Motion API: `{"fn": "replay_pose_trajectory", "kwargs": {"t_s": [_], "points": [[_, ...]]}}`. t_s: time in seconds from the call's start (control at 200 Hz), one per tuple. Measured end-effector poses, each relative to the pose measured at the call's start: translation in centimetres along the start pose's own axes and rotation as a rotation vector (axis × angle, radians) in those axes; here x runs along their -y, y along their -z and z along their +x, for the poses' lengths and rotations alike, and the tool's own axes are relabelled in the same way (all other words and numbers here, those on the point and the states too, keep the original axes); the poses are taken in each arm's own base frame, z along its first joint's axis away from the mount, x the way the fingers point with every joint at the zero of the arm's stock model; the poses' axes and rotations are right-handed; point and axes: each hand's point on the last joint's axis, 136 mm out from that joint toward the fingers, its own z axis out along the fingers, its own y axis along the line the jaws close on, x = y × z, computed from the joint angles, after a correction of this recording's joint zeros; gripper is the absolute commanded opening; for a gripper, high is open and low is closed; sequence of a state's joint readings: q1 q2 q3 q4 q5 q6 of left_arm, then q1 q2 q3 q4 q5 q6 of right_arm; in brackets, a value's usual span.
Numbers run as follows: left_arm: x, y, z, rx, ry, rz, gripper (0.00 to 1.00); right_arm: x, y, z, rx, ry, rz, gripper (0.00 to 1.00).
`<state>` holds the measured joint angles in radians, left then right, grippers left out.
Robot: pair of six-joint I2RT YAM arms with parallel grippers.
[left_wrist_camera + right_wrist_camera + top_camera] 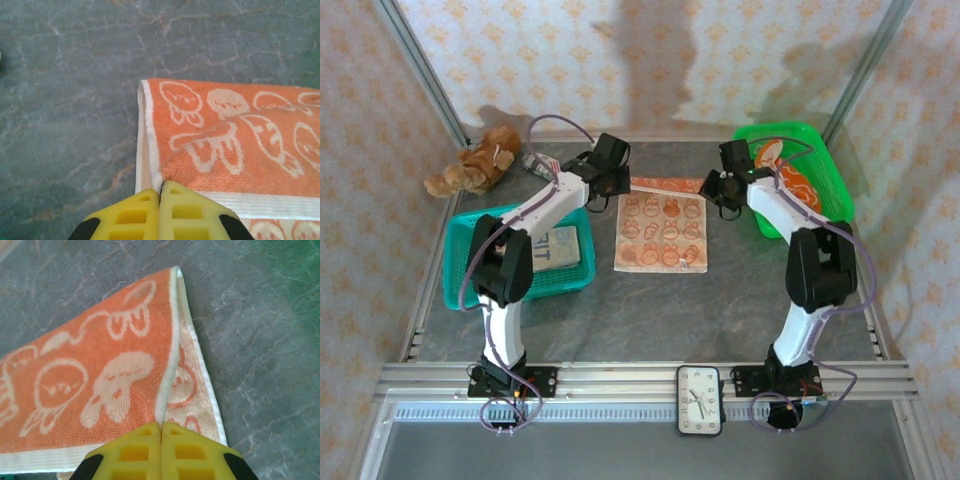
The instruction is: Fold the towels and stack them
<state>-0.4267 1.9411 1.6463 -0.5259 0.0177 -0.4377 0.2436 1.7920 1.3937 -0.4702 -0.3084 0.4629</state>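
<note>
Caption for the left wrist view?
Left gripper, yellow fingers shut, pinches a corner of the orange bunny towel on the grey table.

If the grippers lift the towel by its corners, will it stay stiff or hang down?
Probably floppy: the towel folds over where the left gripper and right gripper pinch its corners. Its fuzzy surface likely resists slipping.

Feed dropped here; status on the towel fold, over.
Left gripper and right gripper shut, each pinching a far corner of the towel. Far edge folded over, orange side up. Teal basket and green basket flank it, apart.
</note>
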Motion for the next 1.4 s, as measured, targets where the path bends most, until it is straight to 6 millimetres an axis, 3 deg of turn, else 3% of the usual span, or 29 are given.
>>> {"fn": "replay_pose_trajectory", "kwargs": {"t_s": [0.23,0.395,0.57,1.076,1.401], "points": [[0.3,2.5,4.0,-0.039,0.009,0.019,0.00,0.4,2.6,2.9,0.015,0.004,-0.030,0.00],[0.6,2.6,7.2,-0.080,0.000,0.017,0.00,1.6,3.0,6.1,-0.021,0.008,-0.012,0.00],[0.0,2.8,10.5,-0.133,0.000,-0.002,0.00,2.4,3.6,8.1,-0.032,0.010,-0.004,0.00],[-1.3,3.3,14.5,-0.171,-0.004,-0.033,0.00,4.0,3.2,11.9,-0.079,0.007,0.026,0.00],[-0.7,5.1,13.6,-0.131,0.024,0.002,0.00,3.3,5.0,11.5,-0.035,0.005,-0.014,0.00]]}}
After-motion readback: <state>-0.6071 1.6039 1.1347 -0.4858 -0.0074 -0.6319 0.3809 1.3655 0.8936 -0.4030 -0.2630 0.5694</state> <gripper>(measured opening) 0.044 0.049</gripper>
